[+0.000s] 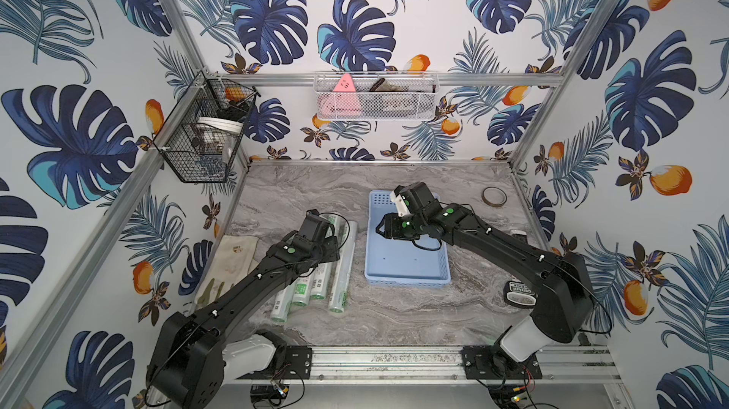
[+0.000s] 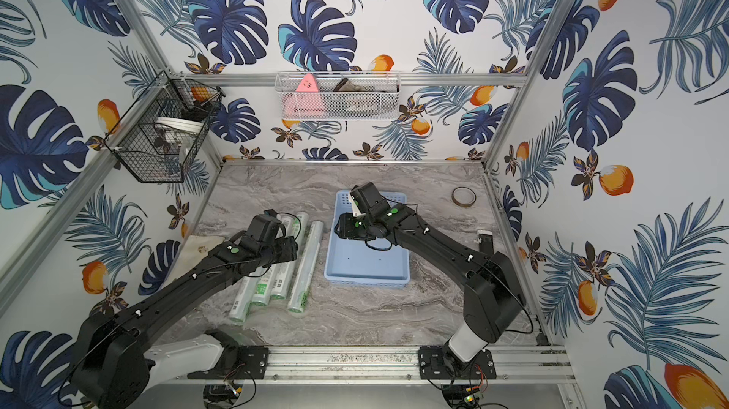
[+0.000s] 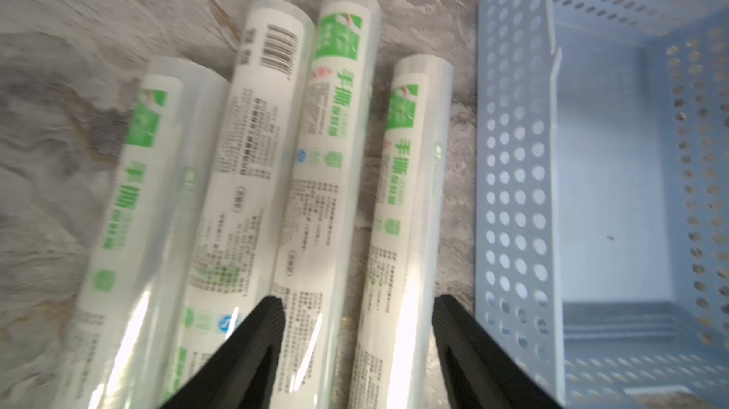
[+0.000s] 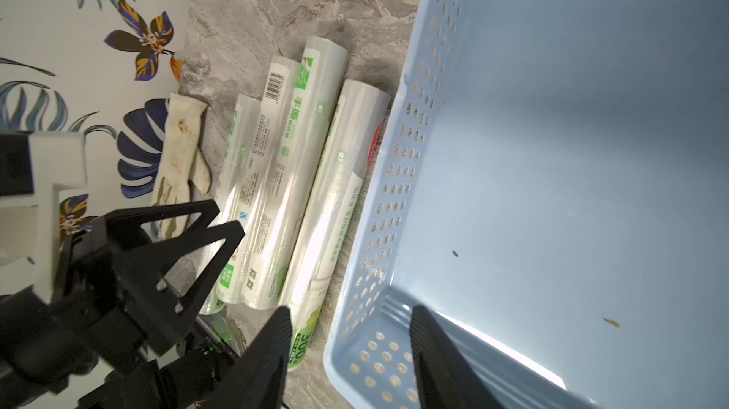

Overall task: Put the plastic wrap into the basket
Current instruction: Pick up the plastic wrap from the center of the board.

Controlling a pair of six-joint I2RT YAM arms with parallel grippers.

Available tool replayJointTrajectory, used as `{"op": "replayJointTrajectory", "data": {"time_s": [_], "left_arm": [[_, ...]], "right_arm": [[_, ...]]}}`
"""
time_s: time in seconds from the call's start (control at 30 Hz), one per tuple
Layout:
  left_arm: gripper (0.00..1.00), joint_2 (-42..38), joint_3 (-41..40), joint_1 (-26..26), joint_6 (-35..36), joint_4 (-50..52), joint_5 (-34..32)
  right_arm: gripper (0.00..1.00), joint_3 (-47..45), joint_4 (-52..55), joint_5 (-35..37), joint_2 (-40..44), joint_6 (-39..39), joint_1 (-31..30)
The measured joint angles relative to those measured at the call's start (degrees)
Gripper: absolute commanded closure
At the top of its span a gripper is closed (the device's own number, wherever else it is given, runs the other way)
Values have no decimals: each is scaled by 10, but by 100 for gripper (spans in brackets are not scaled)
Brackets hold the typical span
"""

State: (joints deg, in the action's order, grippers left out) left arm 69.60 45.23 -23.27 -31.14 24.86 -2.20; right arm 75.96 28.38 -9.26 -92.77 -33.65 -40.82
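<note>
Four rolls of plastic wrap (image 1: 342,269) lay side by side on the desk (image 1: 394,320), just beside the basket (image 1: 406,269) at its 9 o'clock in both top views, none inside it. Their long axes ran about 6 to 12 o'clock, far ends leaning toward 1, near parallel to the basket's long side. Left hand (image 3: 357,306), the nearer, hovered over the roll closest to the basket, jaws spread astride it, pinching nothing; right hand (image 4: 351,314), spread and empty, hung above the basket's 9 o'clock wall.
</note>
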Motion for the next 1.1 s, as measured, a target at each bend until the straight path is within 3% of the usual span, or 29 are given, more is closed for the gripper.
{"op": "replayJointTrajectory", "data": {"time_s": [0.17,0.33,0.87,1.1], "left_arm": [[29,69,29,-15,13,0,36],[28,122,60,-37,26,22,11],[33,222,77,-56,47,18,5],[39,253,81,-64,54,13,-2]], "right_arm": [[42,-21,-2,42,14,-14,-1],[41,-30,-4,68,29,-14,-3],[40,-63,-4,102,45,-16,0],[40,-74,-4,109,49,-16,1]]}}
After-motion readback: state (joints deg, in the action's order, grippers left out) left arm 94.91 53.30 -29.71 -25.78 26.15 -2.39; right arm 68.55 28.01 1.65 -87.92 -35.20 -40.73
